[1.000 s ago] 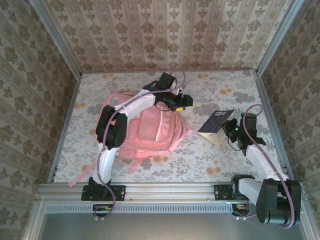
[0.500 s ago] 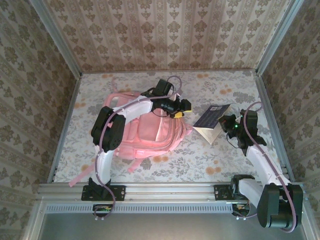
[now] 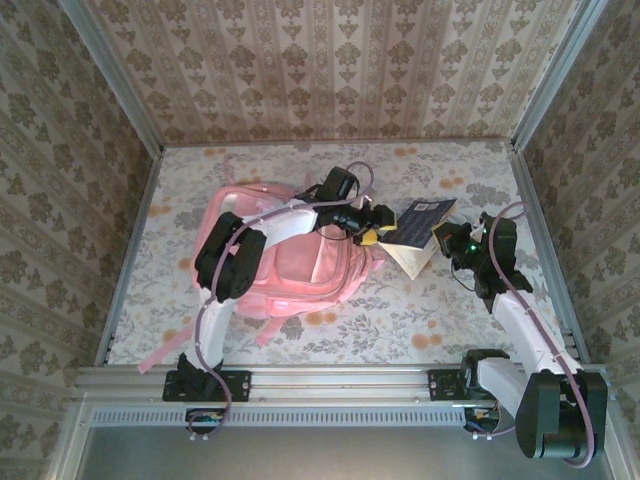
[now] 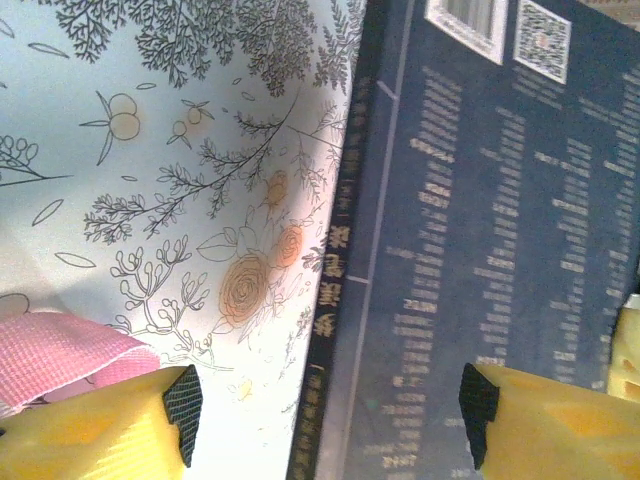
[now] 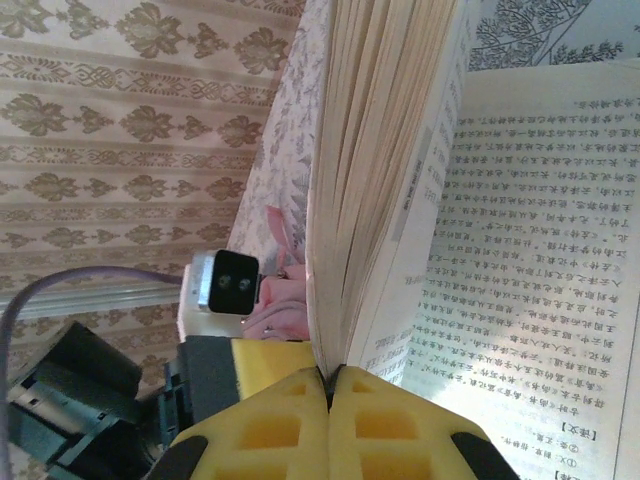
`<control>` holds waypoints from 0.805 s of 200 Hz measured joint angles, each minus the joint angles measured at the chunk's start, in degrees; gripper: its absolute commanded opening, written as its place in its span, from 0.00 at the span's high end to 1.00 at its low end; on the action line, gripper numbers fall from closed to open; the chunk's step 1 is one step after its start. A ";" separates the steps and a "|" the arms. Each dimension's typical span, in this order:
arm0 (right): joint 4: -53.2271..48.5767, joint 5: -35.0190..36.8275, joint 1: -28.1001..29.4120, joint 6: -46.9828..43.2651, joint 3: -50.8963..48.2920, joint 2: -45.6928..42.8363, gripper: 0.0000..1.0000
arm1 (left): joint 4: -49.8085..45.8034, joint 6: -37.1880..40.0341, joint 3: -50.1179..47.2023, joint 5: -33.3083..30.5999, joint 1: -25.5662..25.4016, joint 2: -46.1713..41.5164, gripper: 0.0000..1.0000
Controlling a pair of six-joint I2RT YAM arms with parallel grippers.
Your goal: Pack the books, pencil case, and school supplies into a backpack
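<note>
Since the floral-cloth table (image 3: pixel 300 330) carries little else, the large soft pink fabric backpack (image 3: pixel 290 262) dominates its left half. It lies flat, with the left arm reaching over it toward the right.

Just off the backpack's right side, lifted clear of the cloth, is a thin dark navy paperback (image 3: pixel 421 218) with pale print and white code squares. It hangs half open, its cream pages sagging below the cover. In the left wrist view the navy cover (image 4: pixel 480 250) faces the camera flat on, and the spine runs up the picture.

The right gripper (image 3: pixel 447 238) is the one carrying it. Its yellow foam pads (image 5: pixel 290 420) are pressed tight together on the lower edge of the pages, and the page block fans away above them.

The left gripper (image 3: pixel 376 232) stands wide with nothing held between its pads (image 4: pixel 100 430). It sits just beside the book's left edge.

The book lies to the right of that open claw, between the two arms, its spine crossing the line along which the pads would close. My reading is that the claw now meets the broad cover rather than an edge. A handover would therefore need it to come round onto the spine side before it shuts.
</note>
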 measured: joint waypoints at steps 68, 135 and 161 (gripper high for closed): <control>3.69 0.11 1.53 1.03 -0.20 -0.09 1.00 | 10.86 -10.45 -1.95 2.62 -0.74 0.26 0.33; 4.07 1.75 2.51 0.33 -1.22 0.66 1.00 | 17.53 -16.22 -3.82 4.07 -0.37 0.46 0.77; 2.16 2.45 3.28 -0.96 -1.22 0.66 0.79 | 17.35 -14.75 -4.87 4.20 0.37 -0.24 0.91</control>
